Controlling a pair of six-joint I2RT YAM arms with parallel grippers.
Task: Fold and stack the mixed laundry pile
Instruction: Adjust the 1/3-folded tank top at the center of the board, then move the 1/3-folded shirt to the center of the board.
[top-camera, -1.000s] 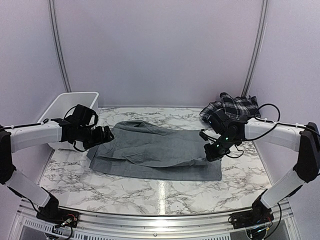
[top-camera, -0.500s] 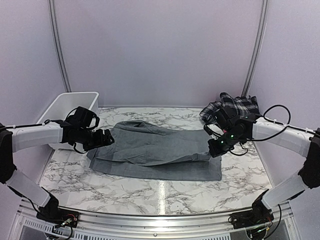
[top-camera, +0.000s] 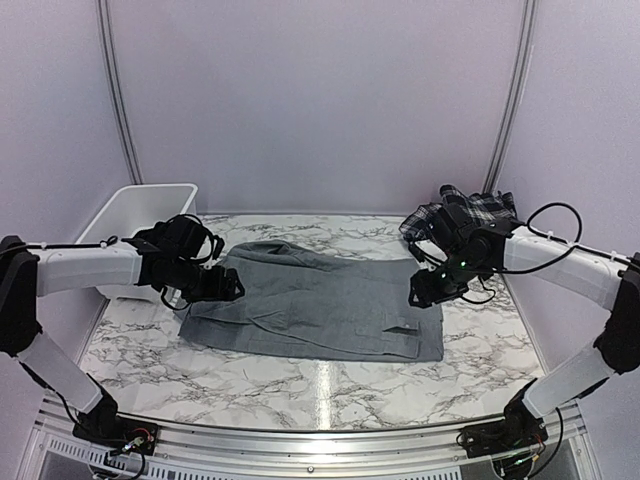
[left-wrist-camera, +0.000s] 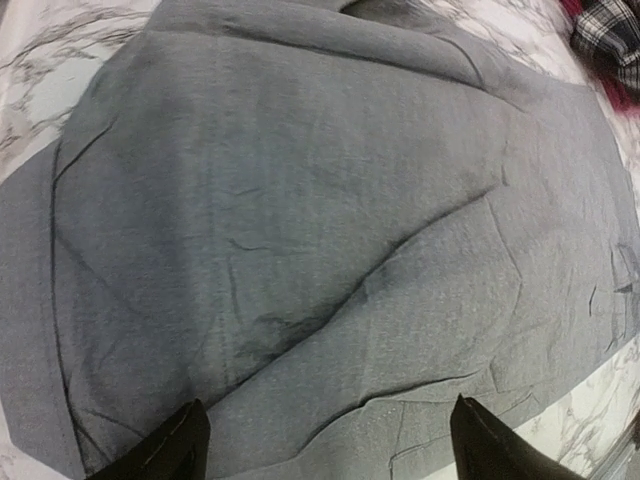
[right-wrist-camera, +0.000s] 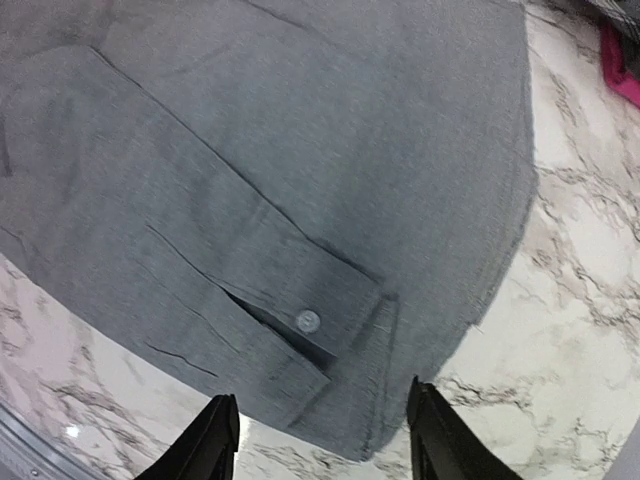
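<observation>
A grey collared button shirt (top-camera: 320, 305) lies flat across the middle of the marble table, folded into a long strip. My left gripper (top-camera: 228, 288) hovers open over its left end; in the left wrist view the grey cloth (left-wrist-camera: 320, 220) fills the frame past the open gripper (left-wrist-camera: 325, 420). My right gripper (top-camera: 420, 297) hangs open just above the shirt's right end. In the right wrist view the buttoned cuff (right-wrist-camera: 307, 320) lies on the shirt ahead of the gripper (right-wrist-camera: 320, 400), with nothing between the fingers. A black-and-white plaid piece (top-camera: 470, 212) sits heaped at the back right, and a red-pink piece (right-wrist-camera: 620, 70) shows beside it.
A white plastic basket (top-camera: 130, 215) stands at the back left, behind my left arm. The table's right edge runs close beyond the right arm. Bare marble (top-camera: 320, 390) shows between the shirt and the near rail.
My right gripper has opened and let go of the sleeve, which now lies flat on the shirt's right end. My left gripper has slid right over the shirt's left edge.
</observation>
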